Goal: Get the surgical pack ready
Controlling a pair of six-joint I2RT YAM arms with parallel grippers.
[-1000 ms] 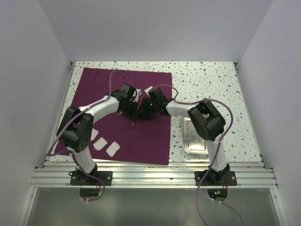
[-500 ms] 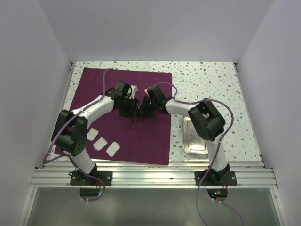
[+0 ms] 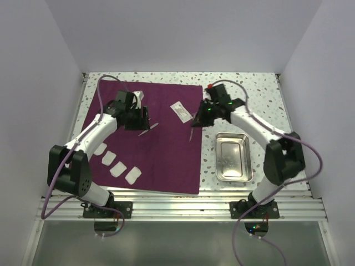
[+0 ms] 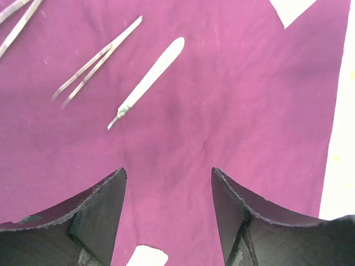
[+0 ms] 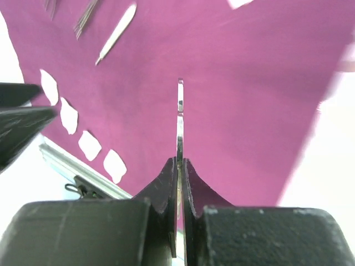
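A deep-maroon cloth (image 3: 166,160) lies flat as a near-square sheet over the left and centre of the top view, on a speckled table (image 3: 249,88). Right of it, lower right of centre, sits a shiny rectangular steel tray (image 3: 233,157), its long axis running up and down the frame. The left gripper (image 4: 166,172) hangs over the cloth's upper left with its jaws spread wide and nothing between them. The right gripper (image 5: 179,160), at the cloth's upper right edge, is pinched tight on a thin metal strip (image 5: 179,111), seen edge-on and pointing straight up its wrist view. Four white pads (image 3: 117,169) line the cloth's lower left in a slanting row; a white packet (image 3: 179,111) lies upper centre. In the left wrist view, a flat blade handle (image 4: 150,75) and tweezers (image 4: 91,64) lie side by side, both slanting lower left to upper right.
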